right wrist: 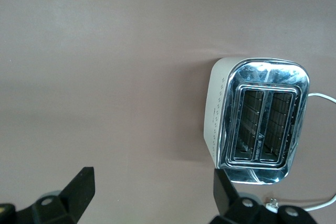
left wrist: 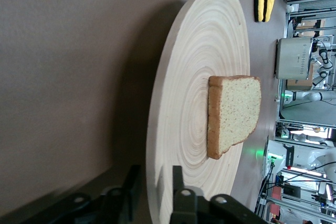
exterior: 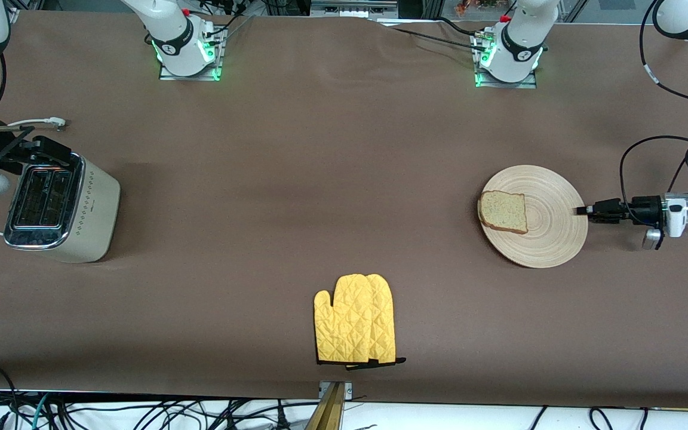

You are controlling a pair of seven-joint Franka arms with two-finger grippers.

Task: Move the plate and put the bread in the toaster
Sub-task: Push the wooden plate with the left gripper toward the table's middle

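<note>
Yellow quilted mitts (exterior: pixel 356 319) nearest; round pale-wood plate (exterior: pixel 553 239) bearing brown bread slice (exterior: pixel 504 211), rim between left gripper's closing fingers; right gripper (right wrist: pixel 152 192) spread above cream chrome-topped toaster (exterior: pixel 90 209).

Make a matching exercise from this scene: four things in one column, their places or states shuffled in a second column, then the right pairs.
Things
1. bread
2. left gripper
3. toaster
4. yellow mitts

Places or states
A. nearest the front camera, mid-table
B. lying on the plate
C. standing at the right arm's end of the table, slots empty
D. at the plate's rim, one finger on each side of the edge

Pairs: 1-B, 2-D, 3-C, 4-A
</note>
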